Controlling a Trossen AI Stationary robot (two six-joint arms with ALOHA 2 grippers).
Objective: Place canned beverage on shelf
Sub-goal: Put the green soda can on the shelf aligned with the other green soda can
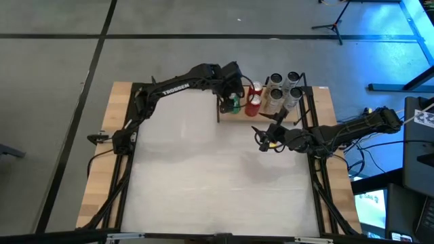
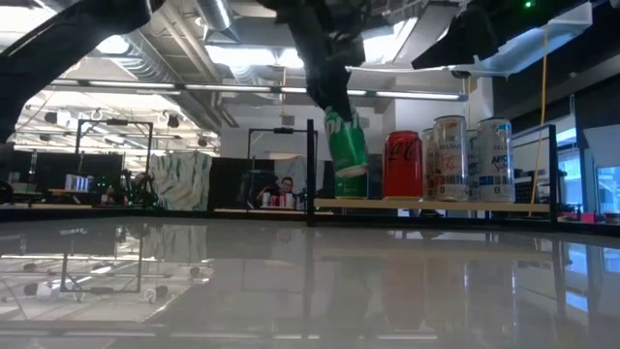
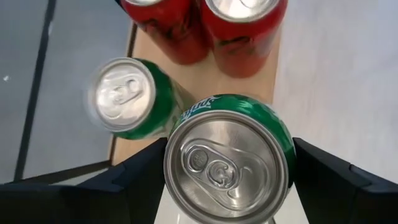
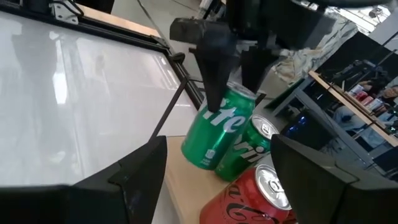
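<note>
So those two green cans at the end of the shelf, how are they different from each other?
The gripped green can is clamped between the left gripper fingers and leans over; the other green can is gripped by nothing. The gripped green can is held just above the shelf edge nearest the open table; the other green can is behind it, partly hidden. Both are green with silver pull-tab tops.

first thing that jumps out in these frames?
The left claw holding a tilted green can over the near-left end of the shelf, leaning against a second green can already there. Next, the red cans and silver cans lined up on the shelf at the table's far edge. The right claw hangs open in front of the shelf, holding nothing.
</note>
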